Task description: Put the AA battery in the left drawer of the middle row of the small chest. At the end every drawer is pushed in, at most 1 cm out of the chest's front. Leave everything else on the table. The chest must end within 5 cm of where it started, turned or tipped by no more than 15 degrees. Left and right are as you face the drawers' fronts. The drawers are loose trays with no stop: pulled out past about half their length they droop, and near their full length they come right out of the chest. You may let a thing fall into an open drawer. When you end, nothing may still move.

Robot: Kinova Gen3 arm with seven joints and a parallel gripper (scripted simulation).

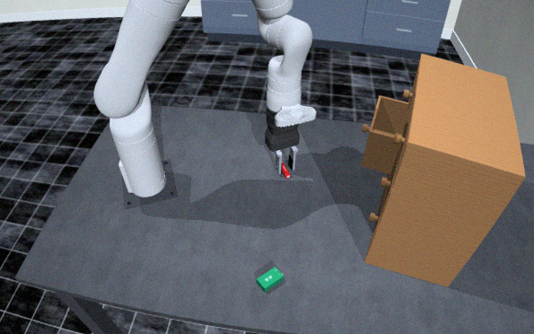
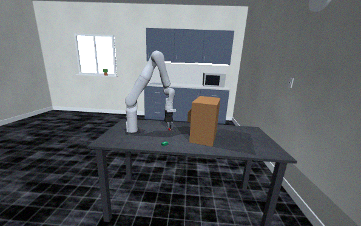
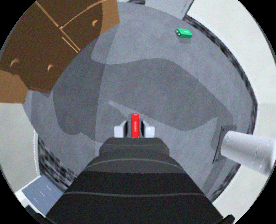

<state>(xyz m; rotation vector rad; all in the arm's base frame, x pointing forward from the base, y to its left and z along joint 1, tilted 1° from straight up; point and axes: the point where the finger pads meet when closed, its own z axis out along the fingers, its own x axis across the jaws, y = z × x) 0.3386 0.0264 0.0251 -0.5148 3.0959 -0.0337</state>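
The red AA battery [image 1: 286, 172] [image 2: 170, 129] [image 3: 135, 125] lies on the table between the fingertips of my gripper. The gripper [image 1: 286, 168] [image 3: 134, 131] is partly open and points down, with a finger on each side of the battery. The wrist view shows a narrow gap on both sides of it. The wooden chest [image 1: 455, 197] [image 2: 204, 121] [image 3: 13, 47] stands upright, its fronts facing the arm's side. Its left middle drawer [image 1: 378, 154] [image 2: 189, 116] is pulled out, level, with its visible inside empty. The other drawers look pushed in.
A small green block [image 1: 270, 279] [image 2: 165, 143] [image 3: 184, 33] lies near the table's front edge in the top view. The arm's base [image 1: 145, 175] [image 2: 132, 121] stands at the left. Small knobs stick out of the chest's front.
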